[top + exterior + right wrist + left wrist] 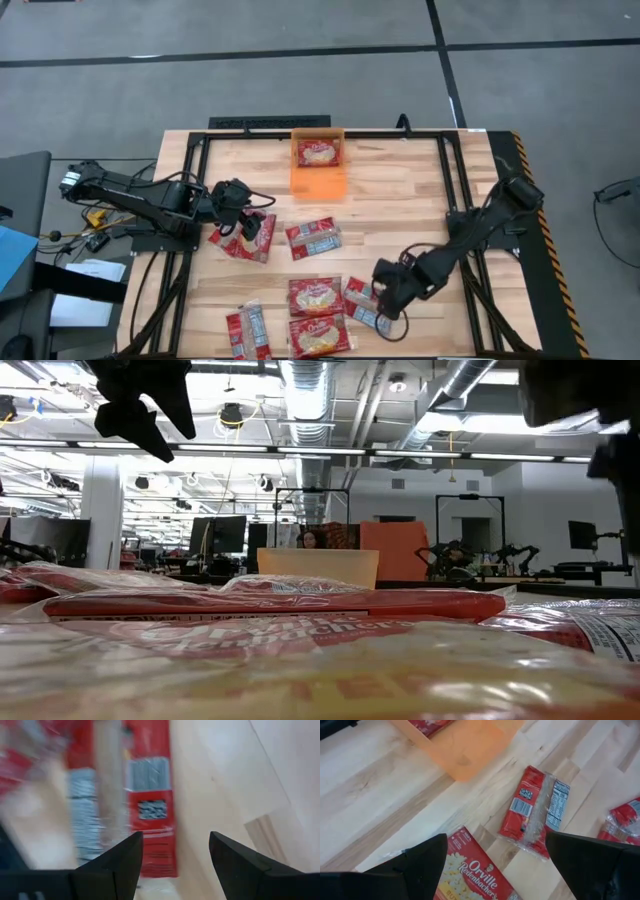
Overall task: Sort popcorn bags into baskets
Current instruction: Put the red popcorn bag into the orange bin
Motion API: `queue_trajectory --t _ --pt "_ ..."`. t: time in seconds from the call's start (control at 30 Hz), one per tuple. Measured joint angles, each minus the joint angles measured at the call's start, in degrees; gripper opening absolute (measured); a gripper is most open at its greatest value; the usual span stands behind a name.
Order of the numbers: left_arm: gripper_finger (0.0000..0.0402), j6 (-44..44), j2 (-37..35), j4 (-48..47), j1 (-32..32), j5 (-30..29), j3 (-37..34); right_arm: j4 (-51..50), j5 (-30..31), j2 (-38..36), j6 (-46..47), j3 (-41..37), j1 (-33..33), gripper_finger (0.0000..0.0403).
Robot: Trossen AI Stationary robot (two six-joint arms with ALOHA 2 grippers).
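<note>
The step in hand looks like the reach for the next packets — one popcorn bag (317, 152) lies already in the orange basket (318, 180), and the others are spread on the table.

The left gripper (243, 217) hovers with its fingers released and wide apart, holding nothing. Just below and between its fingers lies a face-up bag (470, 872), with the printed brand name readable. Beyond the fingertips lies a second bag (536, 812) with its back panel up, and farther still the basket, well apart from the fingers.

The right gripper (388, 296) is also spread and empty. It hangs over a back-up bag (150, 805), which shows just ahead of the gap between its fingers; the view is blurred, so contact cannot be told. Probably each arm needs to go down so the flat packet sits between the fingers, then to close on an edge — the packets are thin and slippery, so the grip may slide.

The surface is a pale wooden table (400, 190) inside a black frame. Around it is a grey floor with dark lines. The low view shows a large workshop with ceiling pipes, strip lights and monitors, and a person far behind the basket.
</note>
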Motion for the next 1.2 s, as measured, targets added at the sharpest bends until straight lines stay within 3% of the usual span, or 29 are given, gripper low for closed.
queue_trajectory --t 0.4,0.53,0.73,0.93,1.2 --pt "0.0325 -0.1 0.0 0.0 0.0 -1.0 0.0 9.2 -8.2 11.0 -5.9 0.3 0.1 0.0245" --pt "0.0325 -0.2 0.0 0.0 0.0 -2.4 0.0 8.7 -10.0 11.5 -6.9 0.3 -1.2 0.0190" --pt "0.0325 -0.2 0.0 0.0 0.0 -3.5 0.0 8.4 -11.8 11.5 -10.0 0.3 -3.0 0.0025" --pt "0.0325 0.0 0.0 -0.2 0.0 -3.6 0.0 5.5 -11.9 8.3 -14.6 -0.1 -5.8 0.0008" --pt "0.0325 0.6 0.0 -0.2 0.0 -3.9 0.0 -8.7 -7.9 -2.3 -22.9 -0.3 -13.6 0.0004"
